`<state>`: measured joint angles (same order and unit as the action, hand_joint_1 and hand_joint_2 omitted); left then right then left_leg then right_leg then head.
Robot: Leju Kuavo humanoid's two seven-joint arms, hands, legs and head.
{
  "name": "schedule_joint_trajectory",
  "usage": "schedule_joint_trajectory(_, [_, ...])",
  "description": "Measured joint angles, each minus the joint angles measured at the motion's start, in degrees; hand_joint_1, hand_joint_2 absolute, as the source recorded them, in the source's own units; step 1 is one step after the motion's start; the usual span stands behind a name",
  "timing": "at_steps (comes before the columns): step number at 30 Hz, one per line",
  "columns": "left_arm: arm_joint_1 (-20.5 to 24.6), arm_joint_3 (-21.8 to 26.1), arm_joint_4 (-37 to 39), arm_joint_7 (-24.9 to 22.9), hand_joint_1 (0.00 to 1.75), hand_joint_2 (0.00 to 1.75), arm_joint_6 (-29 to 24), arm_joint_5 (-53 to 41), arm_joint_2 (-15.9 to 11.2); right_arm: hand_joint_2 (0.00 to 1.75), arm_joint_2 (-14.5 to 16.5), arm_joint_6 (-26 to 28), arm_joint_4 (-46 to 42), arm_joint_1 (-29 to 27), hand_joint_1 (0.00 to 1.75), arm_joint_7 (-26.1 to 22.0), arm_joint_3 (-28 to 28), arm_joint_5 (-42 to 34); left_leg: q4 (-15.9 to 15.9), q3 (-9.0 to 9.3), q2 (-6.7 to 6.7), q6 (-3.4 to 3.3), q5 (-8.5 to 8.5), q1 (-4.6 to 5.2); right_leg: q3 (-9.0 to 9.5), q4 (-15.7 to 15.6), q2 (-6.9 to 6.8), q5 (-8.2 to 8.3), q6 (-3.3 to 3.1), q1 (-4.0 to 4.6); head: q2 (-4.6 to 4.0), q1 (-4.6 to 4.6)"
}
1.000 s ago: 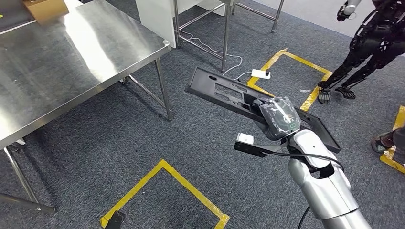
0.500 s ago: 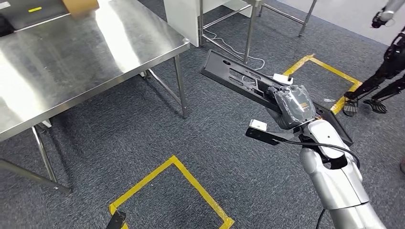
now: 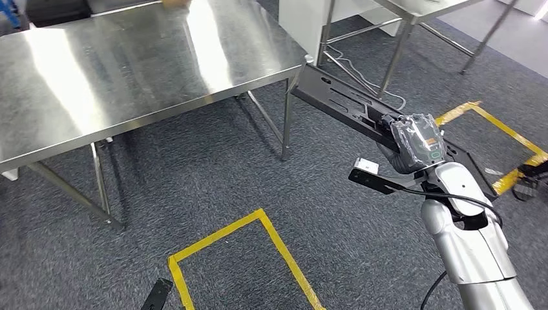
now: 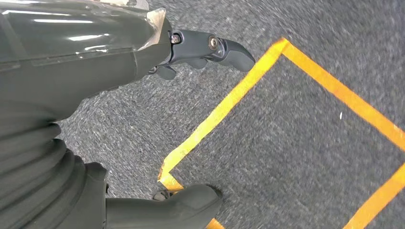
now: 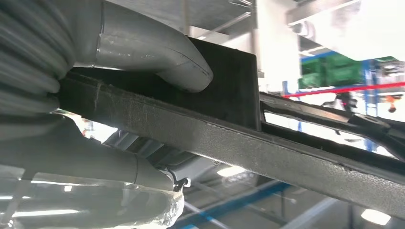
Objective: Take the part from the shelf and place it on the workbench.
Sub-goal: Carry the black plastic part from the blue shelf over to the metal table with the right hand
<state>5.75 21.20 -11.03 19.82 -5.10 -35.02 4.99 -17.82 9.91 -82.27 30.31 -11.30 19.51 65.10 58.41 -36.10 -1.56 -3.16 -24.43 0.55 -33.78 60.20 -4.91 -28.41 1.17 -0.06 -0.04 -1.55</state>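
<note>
Part [image 3: 342, 103] middle hidden beneath right hand [image 3: 413, 143]

Grey carpet floor [image 3: 194, 174] is marked with yellow tape squares [image 3: 258, 223]. A second steel table [image 3: 439, 6] is seen at the back, a white cable [image 3: 362, 68] trailed on the floor beneath it.

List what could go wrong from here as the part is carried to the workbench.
The long black slotted plastic panel juts far ahead of the right hand, which grips it near the middle; its free tip sits close to the shiny steel workbench's corner and could strike it. Held by one hand, it might also twist or slip in the grip. The left hand holds nothing, so gives no support.
</note>
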Motion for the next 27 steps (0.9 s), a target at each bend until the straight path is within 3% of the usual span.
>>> schedule_joint_trajectory(2, [0.40,0.13,-0.08,-0.58,0.00,1.75,0.12,-0.42,0.21,1.75,-0.78,0.21,0.01,-0.15,1.66,-0.05,-1.05,-0.14,-0.84,0.57,2.17,-0.69,0.65,-0.53,-3.50,7.41,3.28,-3.10,0.07,-0.22,0.00,0.15])
schedule_joint_trajectory(3, [0.52,0.19,-0.09,-0.90,0.00,1.75,0.04,-0.64,0.38,1.75,-1.21,0.32,0.04,-0.35,1.66,-0.16,-1.48,-0.01,-0.79,0.58,3.43,-0.69,0.66,-0.63,-4.91,9.74,4.08,-3.51,0.45,-0.47,0.00,0.24])
schedule_joint_trajectory(4, [0.63,0.29,-0.11,-1.16,0.00,1.75,-0.07,-0.75,0.57,1.75,-1.56,0.51,0.08,-0.55,1.66,-0.33,-1.87,0.16,-0.63,0.55,5.00,-0.48,0.58,-0.77,-5.05,9.20,5.21,-2.68,1.21,-0.92,0.00,0.36])
schedule_joint_trajectory(5, [0.65,0.48,-0.12,-1.16,0.00,1.75,-0.15,-0.81,0.76,1.75,-1.77,0.77,0.18,-0.74,1.66,-0.50,-2.11,0.48,-0.31,0.34,6.60,-0.02,0.47,-0.80,-4.12,6.50,6.17,-1.09,1.79,-1.28,0.00,0.42])
schedule_joint_trajectory(6, [0.58,0.80,-0.13,-1.03,0.00,1.75,-0.39,-0.57,0.84,1.75,-1.75,1.06,0.33,-0.78,1.66,-0.71,-2.19,0.78,0.08,-0.03,7.66,0.66,0.30,-0.93,-2.14,1.99,6.51,0.98,1.92,-1.64,0.00,0.46])
schedule_joint_trajectory(7, [0.52,1.15,-0.14,-0.86,0.00,1.75,-0.63,-0.26,0.88,1.75,-1.69,1.31,0.46,-0.78,1.66,-0.83,-2.20,0.95,0.90,-0.62,7.50,1.39,-0.19,-0.92,-0.73,-0.97,6.68,2.15,1.51,-1.87,0.00,0.39])
schedule_joint_trajectory(9, [0.39,1.75,-0.14,-0.62,0.00,1.75,-1.02,0.25,0.92,1.75,-1.53,1.50,0.68,-0.77,1.66,-0.95,-2.17,1.05,5.37,-3.12,4.79,2.46,-2.62,-0.95,-0.29,-1.55,5.13,2.24,0.02,-1.72,0.00,0.07])
schedule_joint_trajectory(11, [0.46,1.98,-0.14,-0.59,0.00,1.75,-1.06,0.30,1.01,1.75,-1.52,1.52,0.82,-0.87,1.66,-1.00,-2.15,1.00,12.88,-6.89,2.20,2.84,-5.93,-1.06,-0.23,-1.55,3.85,2.03,-0.55,-1.34,0.00,-0.17])
schedule_joint_trajectory(12, [0.43,2.11,-0.14,-0.58,0.00,1.75,-1.06,0.30,1.04,1.75,-1.50,1.52,0.92,-0.95,1.66,-1.02,-2.15,1.00,15.54,-8.29,1.84,2.90,-6.69,-1.15,-0.21,-1.54,3.19,1.96,-0.65,-1.18,0.00,-0.17])
schedule_joint_trajectory(13, [0.40,2.23,-0.14,-0.58,0.00,1.75,-1.06,0.30,1.07,1.75,-1.47,1.52,1.01,-1.01,1.66,-1.02,-2.14,1.00,16.18,-8.68,1.71,2.85,-6.37,-1.18,-0.16,-1.54,2.52,1.89,-0.74,-1.05,0.00,-0.18])
schedule_joint_trajectory(15, [0.39,2.41,-0.15,-0.56,0.00,1.75,-1.08,0.32,1.06,1.75,-1.41,1.53,1.08,-1.06,1.66,-1.02,-2.14,1.00,11.05,-6.00,1.09,2.31,-3.22,-1.04,0.07,-1.55,1.28,1.74,-0.89,-0.82,0.00,-0.19])
schedule_joint_trajectory(17, [0.55,2.50,-0.18,-0.54,0.00,1.75,-1.07,0.27,0.96,1.75,-1.40,1.55,1.09,-1.00,1.66,-1.02,-2.17,1.00,3.58,-1.97,-1.29,1.37,-0.71,-0.37,0.31,-1.58,0.12,1.52,-0.86,-0.44,0.00,-0.14])
schedule_joint_trajectory(18, [0.65,2.52,-0.20,-0.55,0.00,1.75,-1.02,0.13,0.92,1.75,-1.43,1.58,1.10,-0.97,1.66,-1.02,-2.19,1.03,1.49,-0.88,-2.11,1.00,-0.30,-0.01,0.38,-1.60,-0.43,1.39,-0.75,-0.28,0.00,-0.13])
schedule_joint_trajectory(19, [0.72,2.54,-0.21,-0.61,0.00,1.75,-0.98,-0.07,0.89,1.75,-1.44,1.61,1.10,-0.98,1.66,-1.00,-2.19,1.08,0.69,-0.57,-2.41,0.77,-0.39,0.28,0.44,-1.64,-1.00,1.30,-0.59,-0.16,0.00,-0.11])
schedule_joint_trajectory(21, [0.68,2.56,-0.21,-0.96,0.00,1.75,-0.97,-0.41,0.90,1.75,-1.40,1.68,1.10,-1.05,1.66,-0.92,-2.19,1.16,0.24,-0.49,-1.06,0.36,-0.07,0.20,0.54,-1.74,-1.88,1.09,-0.12,0.02,0.00,-0.12])
schedule_joint_trajectory(22, [0.64,2.59,-0.21,-1.19,0.00,1.75,-0.97,-0.52,0.93,1.75,-1.37,1.74,1.08,-1.15,1.66,-0.85,-2.19,1.17,-0.26,-0.21,-0.43,0.11,0.21,0.04,0.51,-1.43,-1.31,0.82,0.10,0.02,0.00,-0.08])
schedule_joint_trajectory(24, [0.71,2.67,-0.21,-1.56,0.00,1.75,-0.83,-0.90,0.98,1.75,-1.49,2.00,1.05,-1.52,1.66,-0.70,-2.38,1.17,-1.20,0.43,0.89,-0.42,0.86,-0.46,-0.98,2.05,1.57,-0.98,0.20,-0.10,0.00,-0.01])
schedule_joint_trajectory(25, [0.79,2.69,-0.21,-1.67,0.00,1.75,-0.76,-1.13,1.01,1.75,-1.60,2.13,1.05,-1.88,1.66,-0.59,-2.50,1.20,-1.30,0.48,1.60,-0.52,0.95,-0.47,-2.51,5.46,3.17,-2.42,0.06,-0.37,0.00,0.05])
schedule_joint_trajectory(27, [0.85,2.73,-0.21,-1.83,0.00,1.75,-0.64,-1.41,1.02,1.75,-1.81,2.26,1.08,-2.85,1.66,-0.39,-2.71,1.29,-1.27,0.46,3.23,-0.60,1.01,-0.59,-6.12,12.46,4.44,-4.81,0.15,-0.67,0.00,0.20])
